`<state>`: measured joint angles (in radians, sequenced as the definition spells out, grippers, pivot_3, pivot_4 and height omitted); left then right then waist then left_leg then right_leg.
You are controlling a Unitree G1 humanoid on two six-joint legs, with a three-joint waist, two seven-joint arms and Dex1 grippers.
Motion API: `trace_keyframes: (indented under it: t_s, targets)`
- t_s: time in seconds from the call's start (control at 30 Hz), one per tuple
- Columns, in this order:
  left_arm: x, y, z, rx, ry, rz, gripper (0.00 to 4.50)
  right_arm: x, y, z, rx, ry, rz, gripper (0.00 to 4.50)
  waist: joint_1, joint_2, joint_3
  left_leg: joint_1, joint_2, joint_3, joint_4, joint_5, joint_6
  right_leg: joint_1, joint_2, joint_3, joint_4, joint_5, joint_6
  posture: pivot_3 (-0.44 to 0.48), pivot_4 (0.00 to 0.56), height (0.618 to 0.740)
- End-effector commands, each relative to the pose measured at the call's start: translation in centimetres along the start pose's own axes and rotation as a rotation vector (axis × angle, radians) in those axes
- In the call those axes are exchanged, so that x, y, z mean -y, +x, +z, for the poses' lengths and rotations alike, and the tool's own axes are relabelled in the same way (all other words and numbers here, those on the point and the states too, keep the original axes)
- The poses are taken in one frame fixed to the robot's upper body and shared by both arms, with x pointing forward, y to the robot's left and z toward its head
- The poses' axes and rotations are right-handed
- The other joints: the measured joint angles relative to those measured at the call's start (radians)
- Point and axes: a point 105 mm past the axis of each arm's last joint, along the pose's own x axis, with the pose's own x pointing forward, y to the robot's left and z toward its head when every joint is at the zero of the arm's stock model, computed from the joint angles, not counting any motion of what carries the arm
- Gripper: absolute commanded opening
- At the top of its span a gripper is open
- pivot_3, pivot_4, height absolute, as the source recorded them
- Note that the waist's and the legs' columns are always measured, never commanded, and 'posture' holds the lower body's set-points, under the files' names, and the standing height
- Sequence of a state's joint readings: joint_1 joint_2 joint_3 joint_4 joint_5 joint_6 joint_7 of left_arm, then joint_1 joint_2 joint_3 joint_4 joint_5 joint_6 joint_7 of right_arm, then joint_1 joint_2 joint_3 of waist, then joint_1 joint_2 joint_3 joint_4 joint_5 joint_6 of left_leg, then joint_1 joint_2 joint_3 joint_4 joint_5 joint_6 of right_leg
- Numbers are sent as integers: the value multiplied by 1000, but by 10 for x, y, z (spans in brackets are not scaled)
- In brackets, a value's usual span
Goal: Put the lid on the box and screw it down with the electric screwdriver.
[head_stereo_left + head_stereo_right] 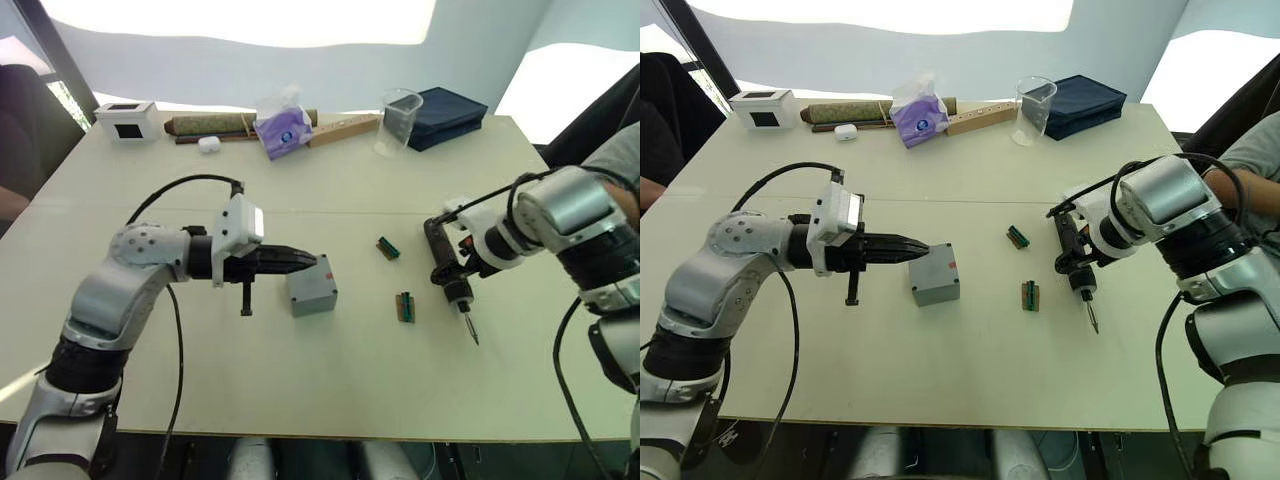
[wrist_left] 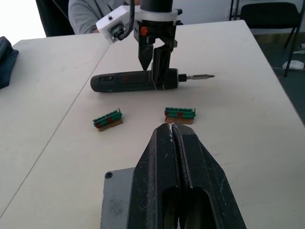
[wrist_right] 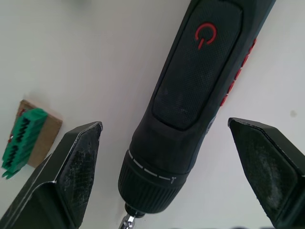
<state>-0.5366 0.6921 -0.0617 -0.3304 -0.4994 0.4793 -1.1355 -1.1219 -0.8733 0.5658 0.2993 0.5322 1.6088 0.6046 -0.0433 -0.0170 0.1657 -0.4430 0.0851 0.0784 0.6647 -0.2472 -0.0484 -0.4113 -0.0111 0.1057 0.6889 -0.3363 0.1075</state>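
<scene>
Right claw (image 3: 167, 176): fingers spread wide either side of the electric screwdriver (image 1: 447, 271), not touching it in the wrist view; the tool lies flat on the counter (image 1: 330, 385), its bit pointing toward the robot; the bit's tip is cut off in the right wrist view.
Left claw (image 1: 306, 262): fingers pressed together, gripping nothing; tips over the top face of the box (image 1: 312, 287), contact not determinable; the box sits mid-counter, red mark on its right-hand side; the claw hides most of it in the left wrist view.
Lid: cannot be told apart from the box.
Two green connector blocks (image 1: 388, 248) (image 1: 405, 306): between box and screwdriver.
</scene>
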Motion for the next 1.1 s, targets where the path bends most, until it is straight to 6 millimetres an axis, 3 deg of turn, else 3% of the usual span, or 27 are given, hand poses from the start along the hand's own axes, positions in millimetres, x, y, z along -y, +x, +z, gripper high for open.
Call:
trace_keyframes:
  t_s: [0.03,0.27,0.37,0.5,0.57,0.63,0.9,1.0,1.1]
  targets:
    - [3,-4,9,13,32,22,0,4,0,6,-10,38,-28,4431,-1,0,0,0,0,0,0,0,0,0,0,0,0,0,0,0,150,740]
    - [6,-8,9,3,23,49,0,-1,15,6,-64,82,-14,4431,0,0,0,0,0,0,0,0,0,1,0,0,0,0,0,0,150,740]
    - [6,-9,9,-3,21,62,0,-4,20,6,-73,87,-9,3709,-1,-1,0,1,0,0,0,0,0,1,0,-1,0,0,0,0,150,740]
    - [5,-11,7,-12,16,75,0,-5,21,8,-61,100,0,2203,-2,-1,-1,1,0,-1,0,0,0,1,0,-1,0,0,0,0,150,740]
    - [4,-12,6,-19,14,76,0,-5,19,11,-49,109,0,1862,-3,-1,-1,1,0,-1,0,0,0,2,0,-1,0,0,0,0,150,740]
    - [3,-14,4,-28,13,78,0,-2,16,14,-27,131,-2,1805,-4,-1,-1,1,0,0,1,0,0,2,0,-1,0,0,0,0,150,740]
    - [-2,-17,-5,-56,-2,85,0,7,-24,49,187,178,-38,1723,-2,1,1,0,0,0,0,0,0,-1,0,0,1,0,0,0,150,740]
    - [-5,-19,-12,-80,-7,83,0,2,-53,63,321,131,-10,1723,0,2,1,-2,0,1,-2,0,0,-3,0,0,1,0,0,0,150,740]
    - [-6,-20,-18,-99,-15,76,0,-33,-85,79,538,-23,116,1723,1,2,1,-2,0,1,-3,0,0,-3,0,0,0,0,0,0,150,740]
